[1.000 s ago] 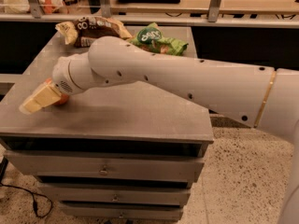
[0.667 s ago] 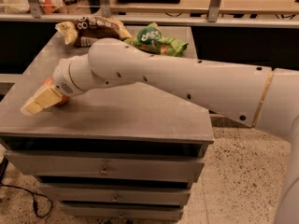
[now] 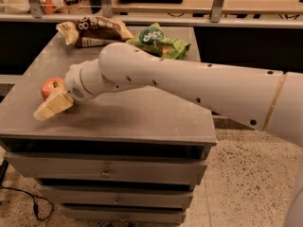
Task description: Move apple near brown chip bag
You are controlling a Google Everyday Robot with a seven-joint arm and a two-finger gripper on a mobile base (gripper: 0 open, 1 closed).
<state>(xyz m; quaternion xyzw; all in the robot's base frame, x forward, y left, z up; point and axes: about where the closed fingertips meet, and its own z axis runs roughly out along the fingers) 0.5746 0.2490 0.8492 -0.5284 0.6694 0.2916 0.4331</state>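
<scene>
The apple (image 3: 50, 86), small and red-orange, sits on the grey cabinet top (image 3: 142, 112) near its left edge. My gripper (image 3: 49, 108) is at the end of the white arm, low over the top, directly in front of the apple and touching or nearly touching it; it hides the apple's lower right part. The brown chip bag (image 3: 94, 30), dark brown with tan ends and white lettering, lies at the far left corner of the top, well behind the apple.
A bright green bag (image 3: 158, 41) lies right of the brown bag at the back. My thick white arm (image 3: 189, 84) crosses the top from the right. Drawers (image 3: 104, 171) are below the front edge. A shelf and rails run behind.
My gripper has shifted slightly right and down near the left edge. More of the apple shows behind it now. The bags have not moved.
</scene>
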